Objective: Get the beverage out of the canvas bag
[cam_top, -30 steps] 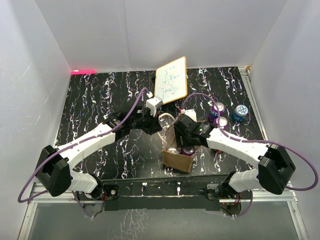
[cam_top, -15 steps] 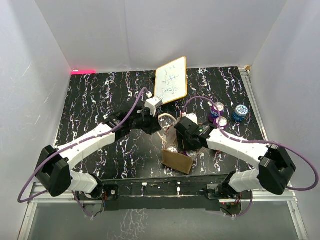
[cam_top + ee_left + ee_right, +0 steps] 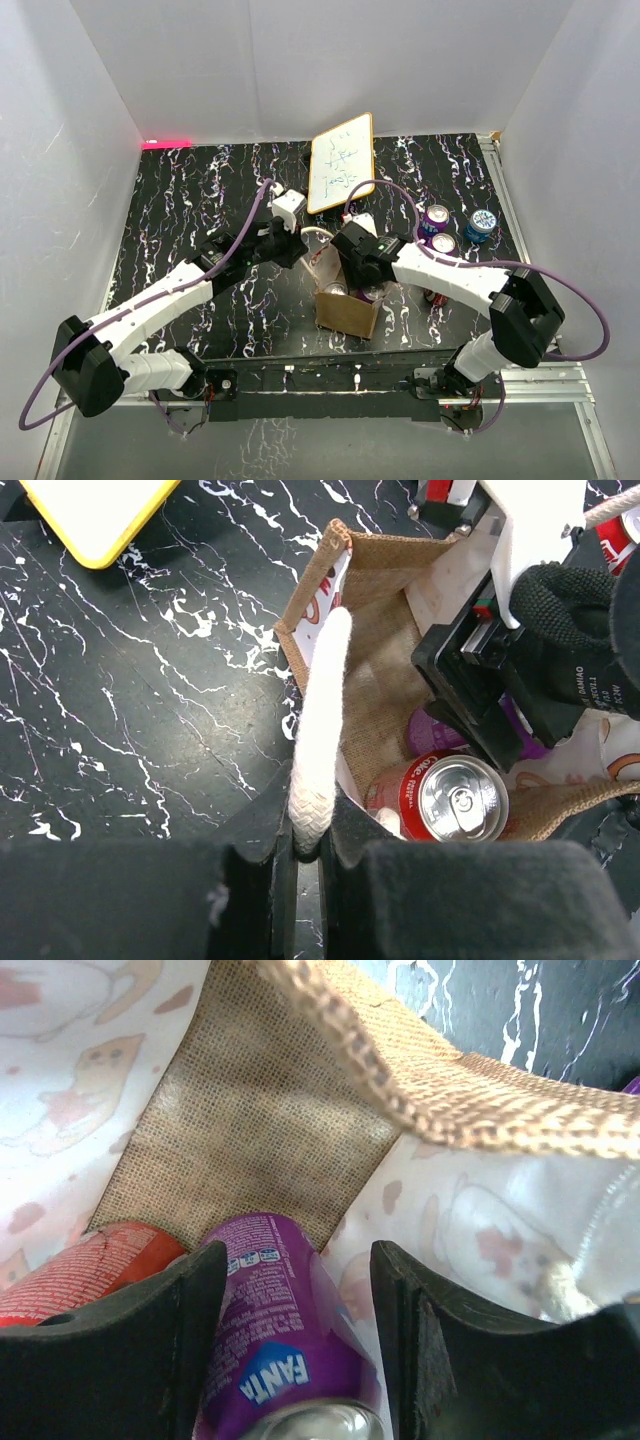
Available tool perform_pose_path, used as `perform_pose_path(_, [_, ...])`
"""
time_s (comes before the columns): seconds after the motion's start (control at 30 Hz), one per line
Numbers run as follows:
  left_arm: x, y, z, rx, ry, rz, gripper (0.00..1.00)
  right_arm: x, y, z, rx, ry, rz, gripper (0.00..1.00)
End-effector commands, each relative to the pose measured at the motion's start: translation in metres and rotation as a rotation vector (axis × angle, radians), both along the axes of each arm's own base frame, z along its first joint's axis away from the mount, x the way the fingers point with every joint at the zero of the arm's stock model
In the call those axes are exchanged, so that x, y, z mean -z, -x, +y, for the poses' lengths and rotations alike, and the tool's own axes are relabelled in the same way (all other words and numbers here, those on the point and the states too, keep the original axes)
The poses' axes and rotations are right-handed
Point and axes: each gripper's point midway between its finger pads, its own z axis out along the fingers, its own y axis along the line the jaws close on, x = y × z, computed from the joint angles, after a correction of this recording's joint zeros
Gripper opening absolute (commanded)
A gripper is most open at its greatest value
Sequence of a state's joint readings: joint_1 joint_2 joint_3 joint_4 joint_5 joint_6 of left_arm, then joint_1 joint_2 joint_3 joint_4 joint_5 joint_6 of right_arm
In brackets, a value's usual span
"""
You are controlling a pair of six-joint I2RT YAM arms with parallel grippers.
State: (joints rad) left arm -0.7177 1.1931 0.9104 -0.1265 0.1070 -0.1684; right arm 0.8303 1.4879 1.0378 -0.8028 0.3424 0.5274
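the purple can (image 3: 275,1360), now straddled by our right gripper's (image 3: 295,1350) spread fingers inside the canvas bag (image 3: 385,695), is ready for gripping, while our left gripper (image 3: 300,855) pinches a handle (image 3: 322,720).

"FANTA" on purple can (image 3: 285,1360), partial "Coca-Cola" script on red can (image 3: 440,798), "DAMIAO" on black gripper housing (image 3: 590,670)

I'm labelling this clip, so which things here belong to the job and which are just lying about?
Part of the job:
- tan burlap canvas bag
- its white rope handle, pinched by the left pincer
- purple Fanta can between the right pincer's fingers
- red cola can in the bag

Lying about:
- yellow-framed whiteboard
- purple can and blue can on the table
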Motion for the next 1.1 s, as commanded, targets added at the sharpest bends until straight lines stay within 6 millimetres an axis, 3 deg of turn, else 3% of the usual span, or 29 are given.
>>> perform_pose_path(0.0, [-0.016, -0.007, 0.0, -0.016, 0.027, -0.055, 0.0, -0.027, -0.023, 0.011, -0.025, -0.006, -0.101, 0.65])
perform_pose_path(0.13, [-0.013, 0.005, -0.016, 0.088, 0.061, -0.01, 0.0, -0.034, -0.017, 0.013, -0.039, -0.045, -0.09, 0.76])
perform_pose_path(0.33, [-0.008, 0.019, -0.034, 0.193, 0.104, 0.057, 0.0, -0.052, -0.003, 0.019, -0.111, -0.132, -0.081, 0.82])
perform_pose_path(0.63, [0.002, 0.024, -0.045, 0.245, 0.116, 0.13, 0.0, -0.055, 0.029, 0.006, -0.156, -0.146, 0.015, 0.82])
perform_pose_path(1.07, [0.005, 0.023, -0.043, 0.236, 0.099, 0.129, 0.0, -0.054, 0.049, 0.015, -0.292, -0.2, 0.082, 0.82])
